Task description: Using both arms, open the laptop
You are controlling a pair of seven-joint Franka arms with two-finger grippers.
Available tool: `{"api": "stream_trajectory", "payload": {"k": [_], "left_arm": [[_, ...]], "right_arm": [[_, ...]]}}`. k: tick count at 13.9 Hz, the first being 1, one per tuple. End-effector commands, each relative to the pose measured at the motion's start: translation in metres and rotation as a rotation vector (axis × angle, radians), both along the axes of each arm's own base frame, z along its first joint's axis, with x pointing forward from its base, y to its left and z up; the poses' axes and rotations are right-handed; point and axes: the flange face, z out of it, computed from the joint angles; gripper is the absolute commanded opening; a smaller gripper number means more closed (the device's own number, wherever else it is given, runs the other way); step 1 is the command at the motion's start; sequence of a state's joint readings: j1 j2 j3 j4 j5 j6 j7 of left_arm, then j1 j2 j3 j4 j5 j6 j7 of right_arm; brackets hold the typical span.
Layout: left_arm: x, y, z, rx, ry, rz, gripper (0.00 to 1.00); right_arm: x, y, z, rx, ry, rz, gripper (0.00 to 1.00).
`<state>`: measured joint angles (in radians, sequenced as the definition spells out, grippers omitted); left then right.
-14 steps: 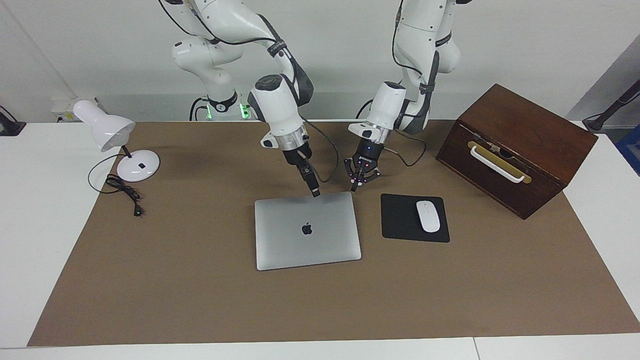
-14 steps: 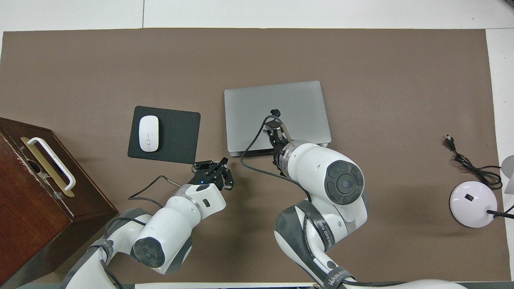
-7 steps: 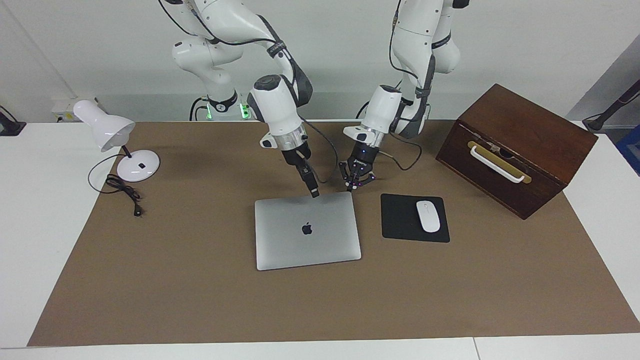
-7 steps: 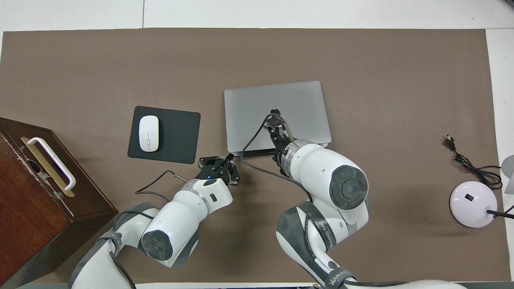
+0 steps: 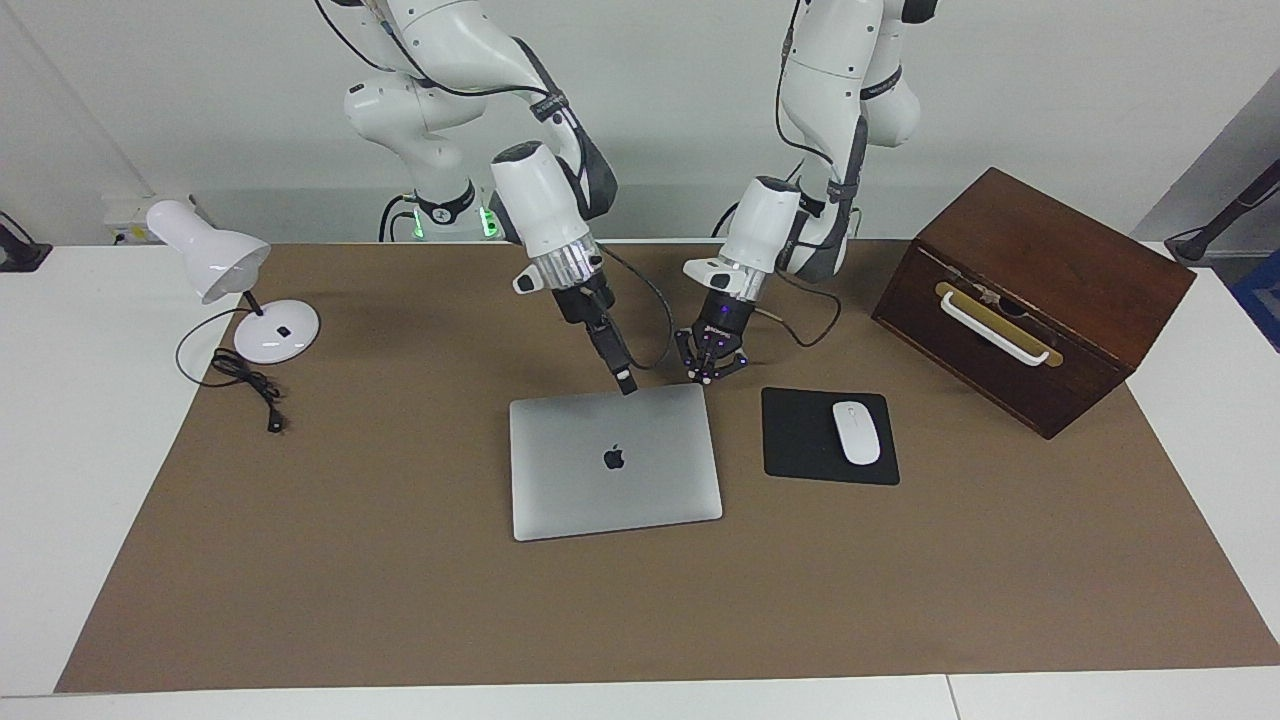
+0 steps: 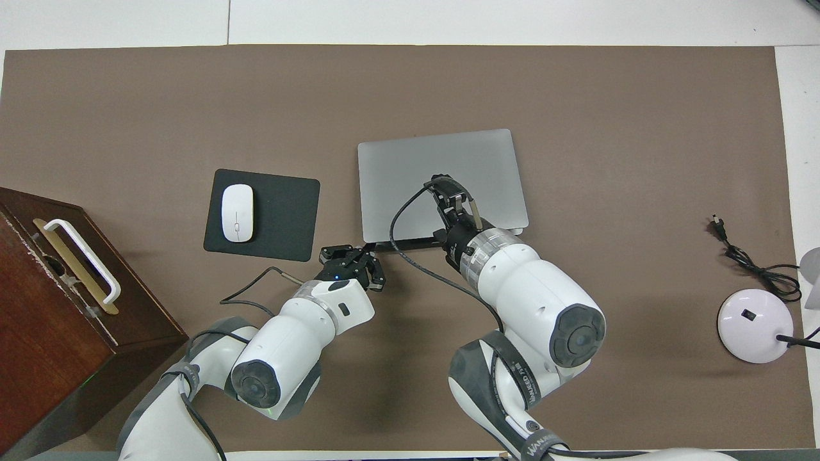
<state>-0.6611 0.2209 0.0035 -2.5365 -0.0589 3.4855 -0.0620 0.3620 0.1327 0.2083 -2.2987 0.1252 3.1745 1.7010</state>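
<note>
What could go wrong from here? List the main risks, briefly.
1. The laptop lies shut and flat with nothing bracing it, so a push from the right gripper at its robot-side edge may slide it instead of lifting the lid.
2. The left gripper hangs close by at the same edge's corner; the two could collide, or snag the right arm's looping cable.

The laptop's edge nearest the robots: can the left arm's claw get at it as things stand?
Probably yes. The left claw hovers at the corner of the closed laptop, nothing between them; the mouse pad lies aside.
</note>
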Motion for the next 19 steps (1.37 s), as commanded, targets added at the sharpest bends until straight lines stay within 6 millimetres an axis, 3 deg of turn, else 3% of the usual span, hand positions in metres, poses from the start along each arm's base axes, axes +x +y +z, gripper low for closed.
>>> {"api": "stream_trajectory", "payload": {"k": [1,6,11,19], "left_arm": [[0.008,-0.004,-0.004,-0.007,-0.015,0.002,0.0],[0.009,-0.004,-0.017,0.009,0.001,-0.004,0.0],[0.015,-0.008,-0.014,0.001,-0.009,0.0,0.0],[0.019,-0.009,-0.012,-0.003,-0.014,0.002,0.0]], "right_arm": [[-0.017,-0.013,-0.001,0.022,-0.062,-0.014,1.0],[-0.03,-0.014,-0.01,0.029,-0.081,-0.011,1.0],[-0.047,-0.005,-0.023,0.017,-0.054,0.014,1.0],[-0.042,-0.01,-0.046,0.002,-0.03,0.009,1.0]]}}
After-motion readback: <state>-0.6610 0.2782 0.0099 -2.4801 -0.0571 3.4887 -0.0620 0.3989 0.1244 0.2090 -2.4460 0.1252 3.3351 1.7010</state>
